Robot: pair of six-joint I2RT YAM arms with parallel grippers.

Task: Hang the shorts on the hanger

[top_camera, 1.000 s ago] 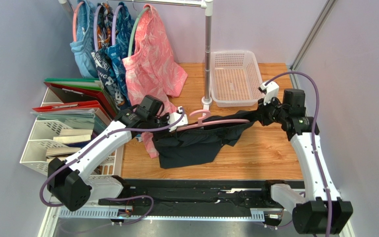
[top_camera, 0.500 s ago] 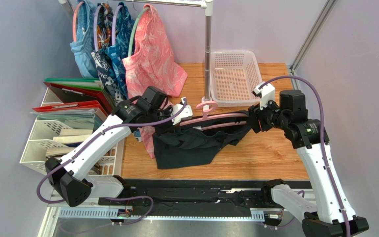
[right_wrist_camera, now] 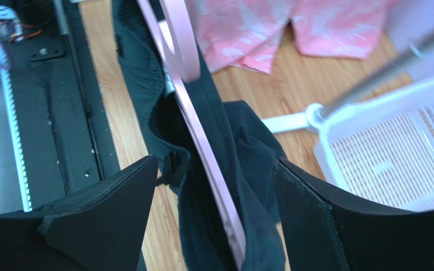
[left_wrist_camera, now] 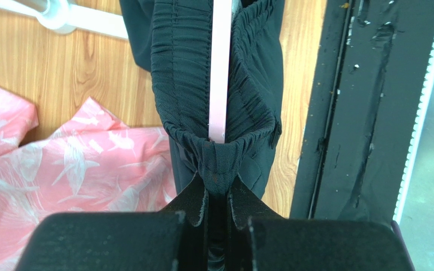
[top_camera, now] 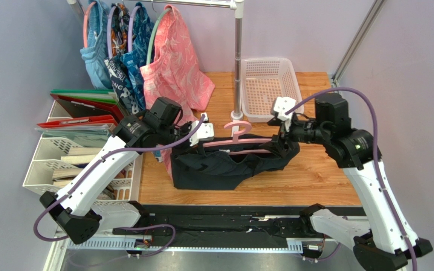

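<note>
Limp and light by the look of them, the shorts [top_camera: 225, 166] sag from the hanger [top_camera: 237, 135] over the table [top_camera: 315, 175], best taken at the gathered waistband, which the left gripper [left_wrist_camera: 216, 197] pinches while the right gripper [right_wrist_camera: 213, 164] stands spread.

The shorts [top_camera: 225, 168] are plain black and soft, with a gathered elastic waistband. In the top view they hang over the middle of the table [top_camera: 315, 175]. The waistband is stretched open from 9 o'clock to 3 o'clock, and the legs sag toward 6 o'clock. The hanger [top_camera: 230, 142] is thin pink plastic. Its shoulders sit inside the open waistband along the same 9-to-3 line, and its hook sticks out toward 12 o'clock. In the left wrist view, the pink bar runs between the two gathered waistband edges.
</note>
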